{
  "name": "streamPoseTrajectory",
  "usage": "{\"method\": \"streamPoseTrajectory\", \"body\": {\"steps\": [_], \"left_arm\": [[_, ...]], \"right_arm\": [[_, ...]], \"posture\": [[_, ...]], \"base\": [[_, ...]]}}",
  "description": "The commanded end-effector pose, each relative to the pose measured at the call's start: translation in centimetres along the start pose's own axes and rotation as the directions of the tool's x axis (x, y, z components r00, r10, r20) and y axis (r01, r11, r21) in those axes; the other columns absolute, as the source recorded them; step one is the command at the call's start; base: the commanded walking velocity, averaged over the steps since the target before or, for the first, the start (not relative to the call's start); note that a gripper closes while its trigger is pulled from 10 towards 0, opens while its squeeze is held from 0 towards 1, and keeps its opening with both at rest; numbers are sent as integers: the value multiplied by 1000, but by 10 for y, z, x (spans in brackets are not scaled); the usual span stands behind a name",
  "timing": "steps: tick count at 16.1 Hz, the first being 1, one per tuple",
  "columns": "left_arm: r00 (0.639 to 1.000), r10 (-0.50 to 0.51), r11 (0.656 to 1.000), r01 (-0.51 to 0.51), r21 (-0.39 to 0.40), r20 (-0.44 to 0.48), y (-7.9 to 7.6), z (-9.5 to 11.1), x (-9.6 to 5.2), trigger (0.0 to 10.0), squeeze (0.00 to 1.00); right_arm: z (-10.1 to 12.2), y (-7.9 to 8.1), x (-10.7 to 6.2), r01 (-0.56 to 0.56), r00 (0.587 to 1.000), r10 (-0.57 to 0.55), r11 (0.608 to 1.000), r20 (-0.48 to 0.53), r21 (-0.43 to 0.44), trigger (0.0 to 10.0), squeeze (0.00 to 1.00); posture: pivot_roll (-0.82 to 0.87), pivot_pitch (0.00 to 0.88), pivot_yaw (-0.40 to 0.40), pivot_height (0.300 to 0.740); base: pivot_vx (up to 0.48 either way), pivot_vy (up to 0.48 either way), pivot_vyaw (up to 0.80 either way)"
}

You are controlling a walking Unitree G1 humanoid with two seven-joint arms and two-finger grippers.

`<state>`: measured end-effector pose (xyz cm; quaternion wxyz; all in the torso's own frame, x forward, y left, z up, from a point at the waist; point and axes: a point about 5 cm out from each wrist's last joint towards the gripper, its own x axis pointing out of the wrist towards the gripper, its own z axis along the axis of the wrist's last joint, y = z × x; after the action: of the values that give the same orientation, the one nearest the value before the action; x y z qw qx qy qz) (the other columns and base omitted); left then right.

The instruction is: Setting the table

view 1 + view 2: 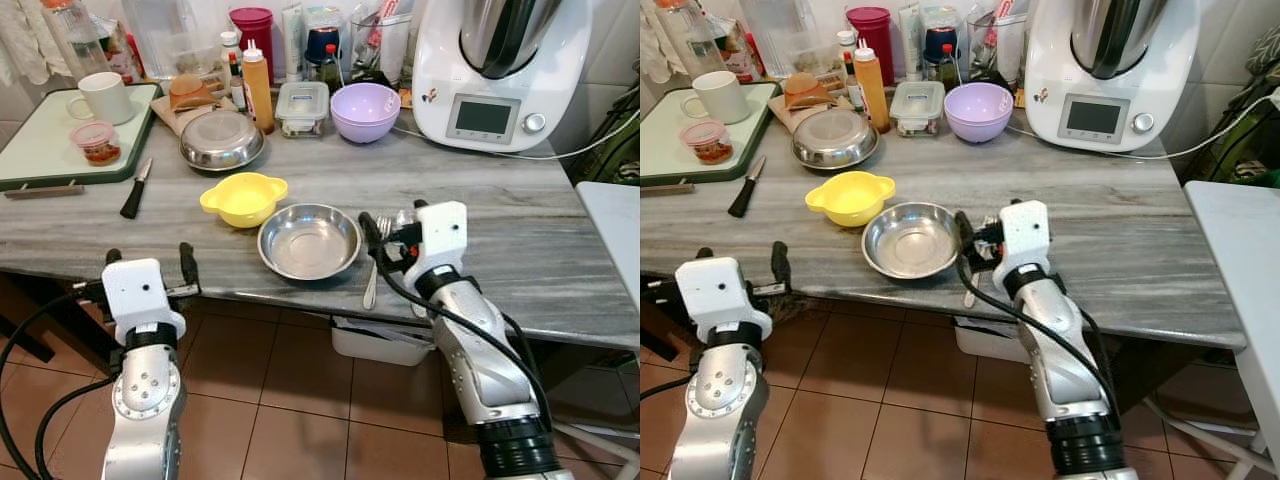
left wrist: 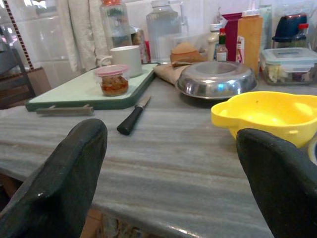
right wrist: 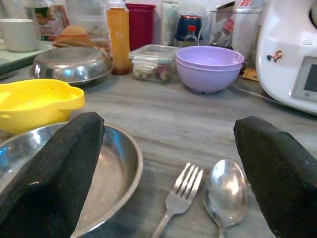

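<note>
On the grey counter (image 1: 500, 215), a steel plate (image 1: 309, 240) sits near the front edge, close to a yellow bowl (image 1: 243, 197). Just beside the plate lie a fork (image 3: 179, 192) and spoon (image 3: 225, 192), with the right gripper (image 3: 168, 163) spread above them. The left gripper (image 1: 150, 262) hangs spread at the counter's edge.

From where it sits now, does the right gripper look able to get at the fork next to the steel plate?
Probably yes. The right gripper is open at the table edge, and the fork lies on the counter between its fingers, beside the spoon. Nothing covers it; the steel plate sits close alongside.
</note>
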<state>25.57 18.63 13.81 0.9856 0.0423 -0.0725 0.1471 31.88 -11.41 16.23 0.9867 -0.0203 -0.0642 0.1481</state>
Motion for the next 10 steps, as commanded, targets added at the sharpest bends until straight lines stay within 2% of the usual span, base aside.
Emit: {"method": "streamPoseTrajectory", "body": {"steps": [1,10], "left_arm": [[1000,4,1000,-4,12,2,2,1,-1,10000,0],[1000,5,1000,-5,0,-5,1,-2,-1,10000,0]], "right_arm": [[1,-2,-1,11,1000,-11,1000,8,1,10000,0],[0,-3,3,8,1000,-8,1000,9,-13,10000,0]], "posture": [[-61,68,47,740],[-60,62,42,740]], "base": [[0,0,0],[0,0,0]]}}
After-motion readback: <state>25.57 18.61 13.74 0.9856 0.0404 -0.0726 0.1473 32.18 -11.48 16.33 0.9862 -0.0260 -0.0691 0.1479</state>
